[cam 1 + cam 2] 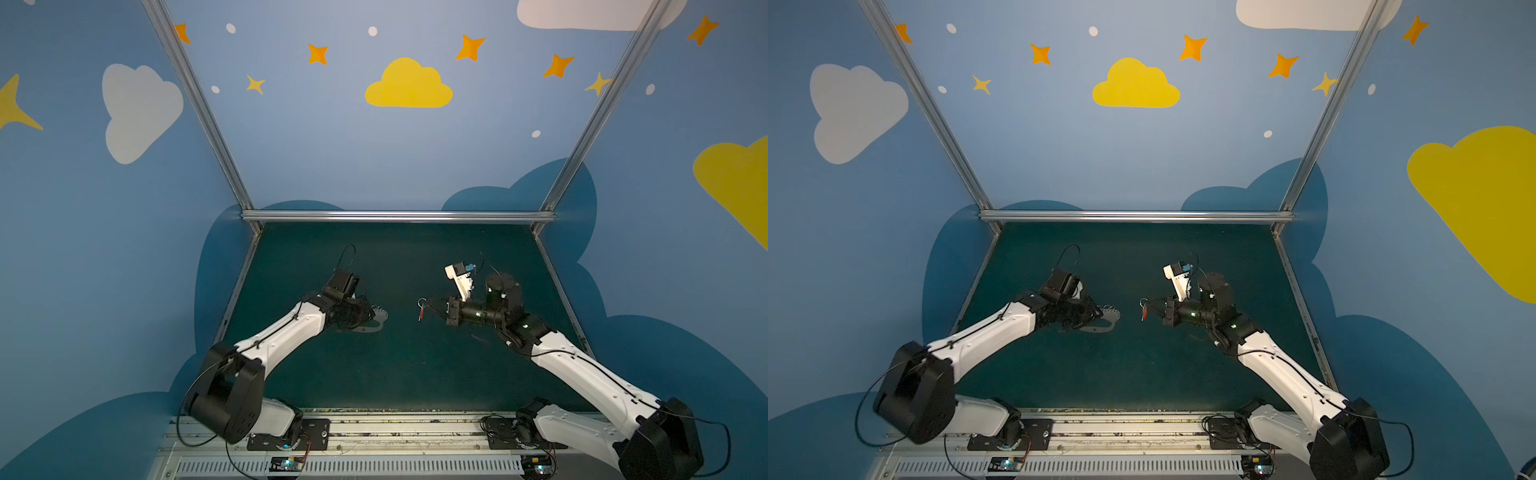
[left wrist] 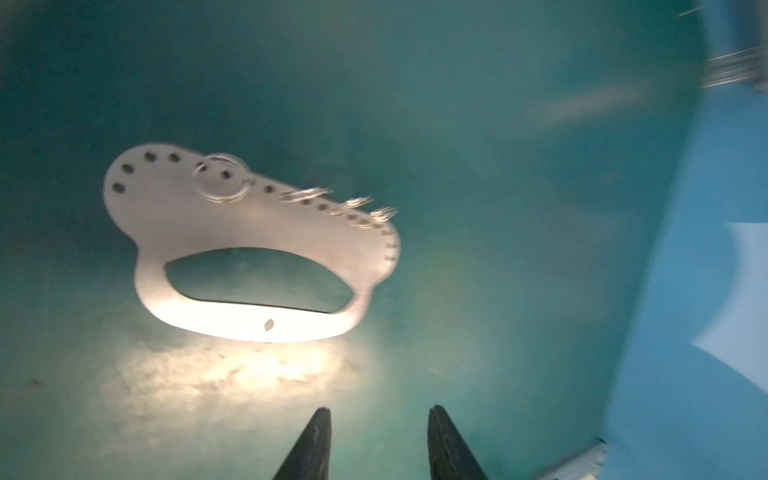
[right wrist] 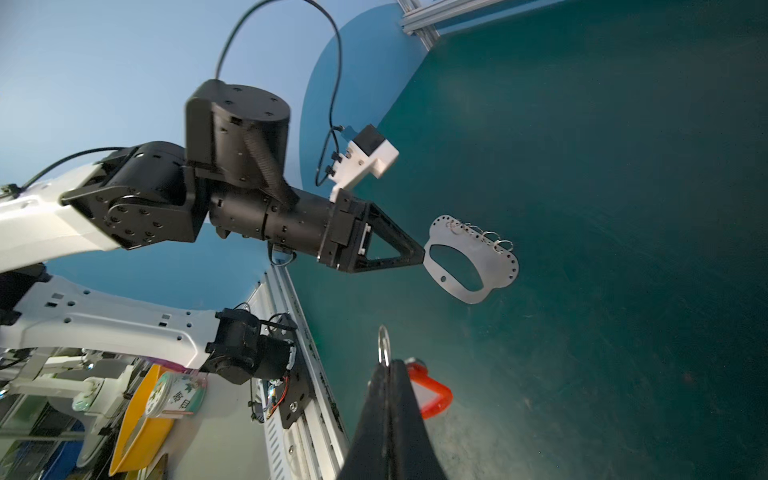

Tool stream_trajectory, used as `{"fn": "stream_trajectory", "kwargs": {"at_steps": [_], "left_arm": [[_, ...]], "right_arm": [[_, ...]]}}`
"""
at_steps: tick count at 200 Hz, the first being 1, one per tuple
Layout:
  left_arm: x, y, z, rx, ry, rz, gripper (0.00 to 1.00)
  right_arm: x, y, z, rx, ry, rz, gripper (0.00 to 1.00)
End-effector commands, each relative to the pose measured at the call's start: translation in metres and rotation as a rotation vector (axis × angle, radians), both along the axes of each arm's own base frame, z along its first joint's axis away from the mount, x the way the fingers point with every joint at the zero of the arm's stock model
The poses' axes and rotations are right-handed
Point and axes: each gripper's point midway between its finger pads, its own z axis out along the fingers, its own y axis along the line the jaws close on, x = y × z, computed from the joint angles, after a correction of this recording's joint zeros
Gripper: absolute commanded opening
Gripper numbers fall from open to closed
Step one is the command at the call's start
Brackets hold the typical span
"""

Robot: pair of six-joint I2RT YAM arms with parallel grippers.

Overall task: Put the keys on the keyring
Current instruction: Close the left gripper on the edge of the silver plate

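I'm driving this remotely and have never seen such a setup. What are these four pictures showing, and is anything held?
Two robot arms work over a green table. Two pictures look down from two overhead cameras; the other two come from cameras on each arm's wrist. The left gripper is open and empty; a flat metal plate with holes and small rings sits just ahead of it. The right gripper is shut on a ring, and a red tag hangs from it.

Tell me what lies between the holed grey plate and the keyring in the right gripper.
Only bare green mat separates the plate from the keyring pinched by the right gripper; both top views show it.
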Motion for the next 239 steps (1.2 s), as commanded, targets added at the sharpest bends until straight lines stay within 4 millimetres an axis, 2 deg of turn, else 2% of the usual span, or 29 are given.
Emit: {"fn": "stream_trajectory", "kwargs": {"at_steps": [1,24,72,80,85,117,192,239], "left_arm": [[0.007,0.009,-0.015,0.098,0.038,-0.022,0.39],[0.020,0.011,-0.022,0.136,0.020,-0.013,0.41],[0.049,0.013,-0.012,0.239,-0.028,-0.056,0.44],[0.053,0.011,-0.012,0.245,-0.028,-0.067,0.44],[0.056,0.009,-0.011,0.244,-0.029,-0.073,0.44],[0.069,-0.004,-0.016,0.227,-0.010,-0.098,0.43],[0.077,-0.031,-0.026,0.278,-0.009,-0.178,0.36],[0.078,-0.034,-0.036,0.305,0.003,-0.188,0.35]], "right_arm": [[0.006,-0.009,-0.009,-0.042,-0.028,-0.047,0.00],[0.009,-0.019,-0.016,-0.075,-0.032,-0.088,0.00],[0.014,-0.033,-0.015,-0.089,-0.057,-0.150,0.00],[0.015,-0.034,-0.014,-0.086,-0.057,-0.153,0.00],[0.013,-0.036,-0.025,-0.097,-0.036,-0.155,0.00],[0.013,-0.037,-0.028,-0.091,-0.025,-0.163,0.00],[0.013,-0.038,-0.030,-0.088,-0.021,-0.166,0.00],[0.013,-0.040,-0.027,-0.084,-0.023,-0.171,0.00]]}}
